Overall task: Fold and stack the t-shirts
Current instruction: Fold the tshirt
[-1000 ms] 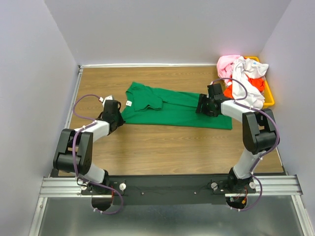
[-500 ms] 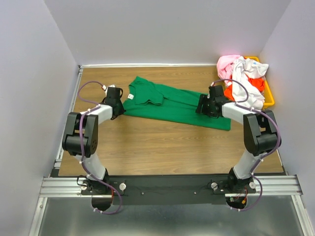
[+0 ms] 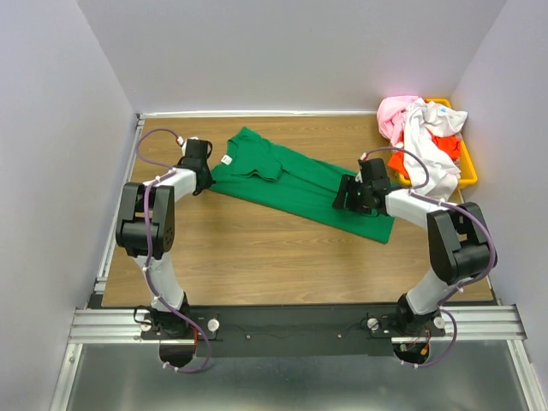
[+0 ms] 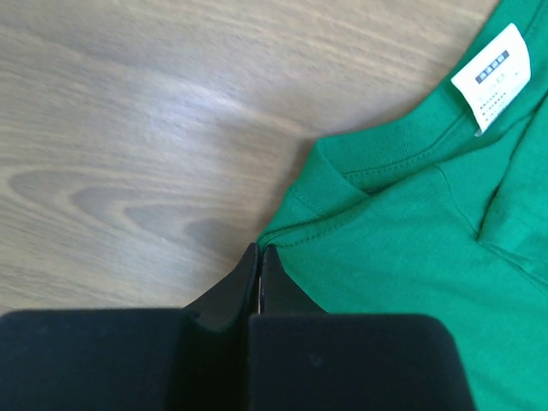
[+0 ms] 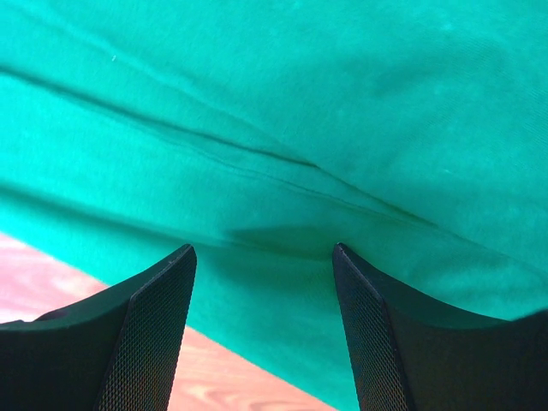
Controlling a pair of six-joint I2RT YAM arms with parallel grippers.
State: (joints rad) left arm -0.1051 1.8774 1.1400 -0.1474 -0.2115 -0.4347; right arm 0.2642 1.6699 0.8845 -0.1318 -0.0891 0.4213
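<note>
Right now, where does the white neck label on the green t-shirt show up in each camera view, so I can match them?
Top external: the white neck label sits left of centre, at the left end of the green t-shirt.
Left wrist: label upper right, by the collar.
Right wrist: not in it; only green cloth and a strip of table.
Shared landmark: the green t-shirt, in all three views.

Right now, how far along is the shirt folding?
Nothing is finished: no folded stack shows. In hand: the green tee lies mostly flat, with the left gripper shut on its shoulder edge by the collar and the right gripper open over its lower part. Left: folding it, then the other tees heaped in the bin.
</note>
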